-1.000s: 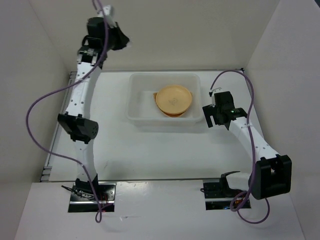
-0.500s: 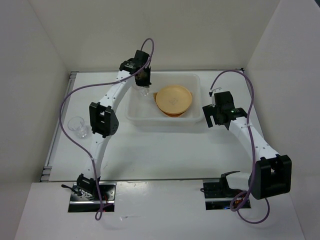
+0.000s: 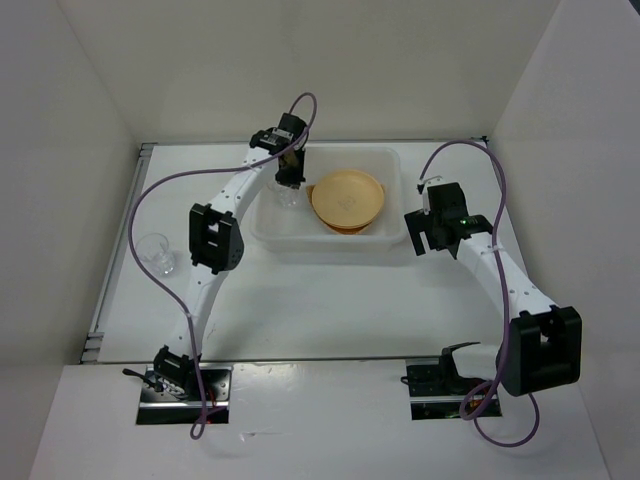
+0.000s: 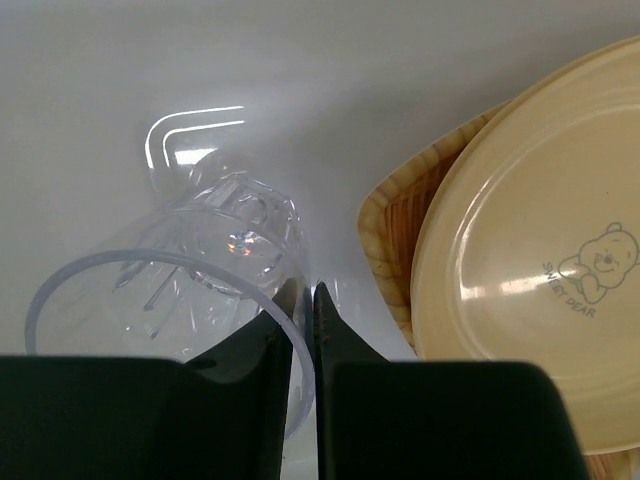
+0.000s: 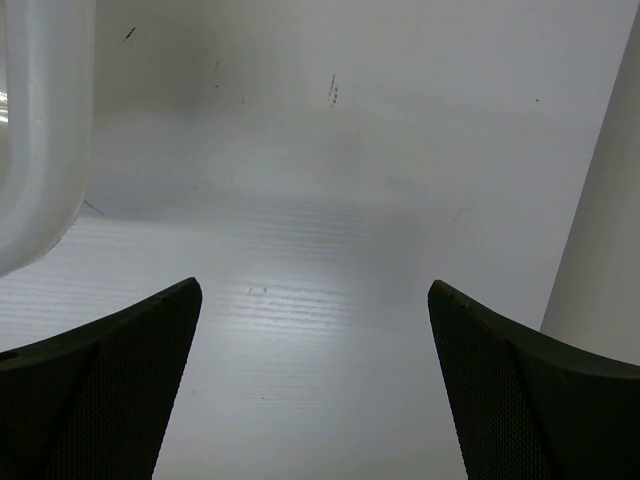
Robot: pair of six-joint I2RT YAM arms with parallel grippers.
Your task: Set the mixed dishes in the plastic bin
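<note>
We see a clear cup (image 4: 200, 270) hanging inside the plastic bin (image 3: 268, 228), over the left part of its floor. The left gripper (image 4: 300, 300) pinches the cup's wall at the rim, one finger inside and one outside, with the jaws nearly together. The cup tilts away from the gripper, its ribbed base toward the bin's pale floor; we cannot tell whether the base touches it. Just to the cup's right lies the woven basket tray (image 4: 395, 230), and on it rests a yellow-orange plate (image 4: 540, 260) with a small bear mark at its centre. The cup is near the tray but apart from it.

From above, the left arm (image 3: 215, 235) rises from its base, bends at the elbow and reaches forward and rightward over the bin's left wall, wrist pointing down into the tub. A second clear cup (image 3: 155, 253) stands upright on the table (image 3: 330, 300), left of that arm and well apart from the bin.

The right arm (image 3: 510, 285) stretches toward the bin's right end. The right gripper (image 5: 313, 290) hovers just beside that wall, jaws spread wide with nothing between them.
</note>
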